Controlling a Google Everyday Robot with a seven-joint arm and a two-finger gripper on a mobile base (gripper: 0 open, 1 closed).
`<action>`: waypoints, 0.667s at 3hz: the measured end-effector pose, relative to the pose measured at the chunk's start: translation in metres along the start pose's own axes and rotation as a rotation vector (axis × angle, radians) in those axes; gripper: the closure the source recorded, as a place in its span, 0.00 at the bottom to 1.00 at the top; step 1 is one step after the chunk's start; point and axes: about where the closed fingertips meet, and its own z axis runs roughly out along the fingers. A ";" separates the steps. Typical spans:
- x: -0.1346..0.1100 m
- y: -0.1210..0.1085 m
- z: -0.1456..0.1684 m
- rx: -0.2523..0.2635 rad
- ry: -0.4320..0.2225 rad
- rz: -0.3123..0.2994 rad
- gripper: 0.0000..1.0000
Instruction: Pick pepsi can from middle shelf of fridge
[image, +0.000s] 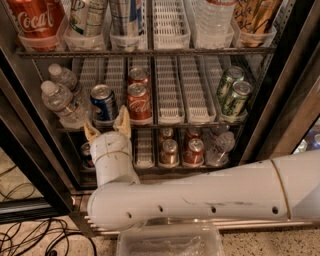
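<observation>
The pepsi can (103, 104), blue with a silver top, stands upright at the front of a left lane on the middle shelf (170, 95) of the open fridge (280, 115). My gripper (107, 127) sits just below and in front of the can, its two tan fingertips (123, 121) spread apart and empty, pointing up at the can's base. The white arm runs from the lower right across the fridge's base.
Two red Coca-Cola cans (138, 99) stand right of the pepsi can. Two water bottles (62, 102) lean at its left. Two green cans (233, 95) stand at the shelf's right. Several cans (181, 149) sit on the bottom shelf. Cables (30, 237) lie on the floor at left.
</observation>
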 end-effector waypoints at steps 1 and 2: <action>-0.001 -0.001 0.005 -0.005 0.001 -0.028 0.34; 0.000 -0.002 0.040 0.006 0.012 -0.026 0.37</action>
